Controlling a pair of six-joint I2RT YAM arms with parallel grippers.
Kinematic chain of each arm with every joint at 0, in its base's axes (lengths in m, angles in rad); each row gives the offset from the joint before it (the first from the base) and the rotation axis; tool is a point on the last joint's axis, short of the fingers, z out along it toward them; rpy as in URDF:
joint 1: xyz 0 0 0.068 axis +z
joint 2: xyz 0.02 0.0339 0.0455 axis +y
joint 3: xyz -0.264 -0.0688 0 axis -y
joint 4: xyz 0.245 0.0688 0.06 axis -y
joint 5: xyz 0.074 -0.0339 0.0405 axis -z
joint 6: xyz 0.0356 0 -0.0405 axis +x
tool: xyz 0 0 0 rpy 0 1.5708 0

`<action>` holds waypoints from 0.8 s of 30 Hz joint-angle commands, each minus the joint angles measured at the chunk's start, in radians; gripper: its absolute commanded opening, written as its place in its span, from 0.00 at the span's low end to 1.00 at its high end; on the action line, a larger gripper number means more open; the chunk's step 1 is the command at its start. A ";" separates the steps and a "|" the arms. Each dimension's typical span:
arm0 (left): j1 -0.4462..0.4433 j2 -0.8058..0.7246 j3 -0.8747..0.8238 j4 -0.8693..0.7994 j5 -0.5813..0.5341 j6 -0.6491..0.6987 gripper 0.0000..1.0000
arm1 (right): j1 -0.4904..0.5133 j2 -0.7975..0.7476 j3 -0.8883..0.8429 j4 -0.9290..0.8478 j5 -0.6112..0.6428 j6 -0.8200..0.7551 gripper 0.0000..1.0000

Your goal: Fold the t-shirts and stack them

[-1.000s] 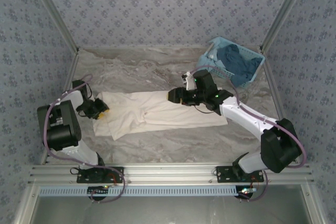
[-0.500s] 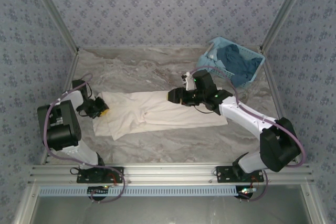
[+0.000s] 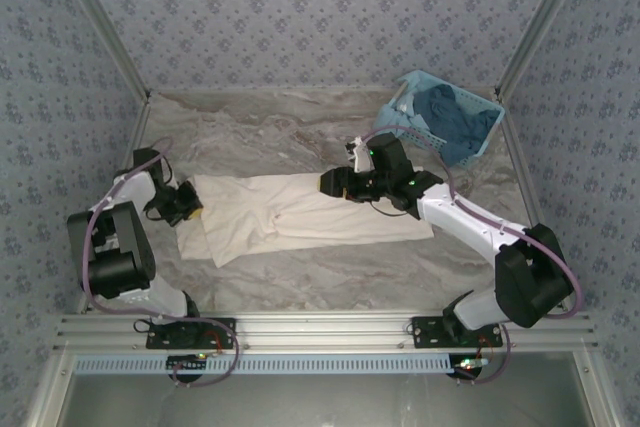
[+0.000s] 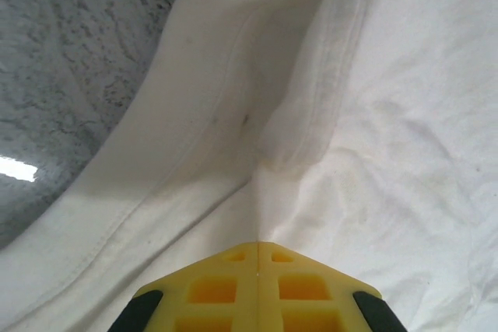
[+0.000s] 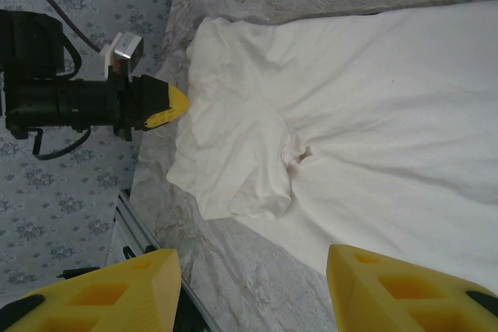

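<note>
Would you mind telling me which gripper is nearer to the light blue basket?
Right. The right gripper hovers over the t-shirt, left of the basket; the left gripper pinches the t-shirt's opposite end.

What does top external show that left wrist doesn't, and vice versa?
Top external adds: the light blue basket at far right with a dark blue garment in it, and the right gripper above the far edge of the t-shirt. Left wrist adds: the left gripper shut, a ridge of cloth running into its tips, plus a hem seam and a small dark mark. Both: the cream t-shirt lying on the marbled table.
</note>
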 commanded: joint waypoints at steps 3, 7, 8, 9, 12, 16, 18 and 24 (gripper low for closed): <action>-0.003 -0.048 0.079 -0.094 -0.028 -0.034 0.00 | 0.002 0.007 0.001 -0.016 -0.014 0.006 0.54; -0.002 -0.034 0.132 -0.135 -0.027 -0.054 0.00 | 0.001 0.008 0.001 -0.016 -0.015 0.006 0.54; -0.003 -0.024 0.147 -0.143 -0.024 -0.057 0.00 | 0.002 0.008 0.001 -0.015 -0.015 0.006 0.54; -0.003 -0.016 0.161 -0.150 -0.022 -0.060 0.00 | 0.002 0.008 0.000 -0.013 -0.015 0.006 0.54; -0.003 0.011 0.216 -0.166 -0.022 -0.079 0.00 | 0.001 0.006 -0.003 -0.007 -0.013 0.006 0.54; -0.005 0.059 0.299 -0.197 -0.037 -0.099 0.00 | 0.001 0.006 -0.005 -0.006 -0.010 0.006 0.54; -0.004 0.098 0.336 -0.220 -0.045 -0.095 0.00 | 0.002 0.006 -0.007 -0.007 -0.010 0.007 0.54; -0.006 0.201 0.368 -0.234 -0.086 -0.072 0.00 | -0.002 -0.003 -0.015 -0.030 0.001 0.007 0.54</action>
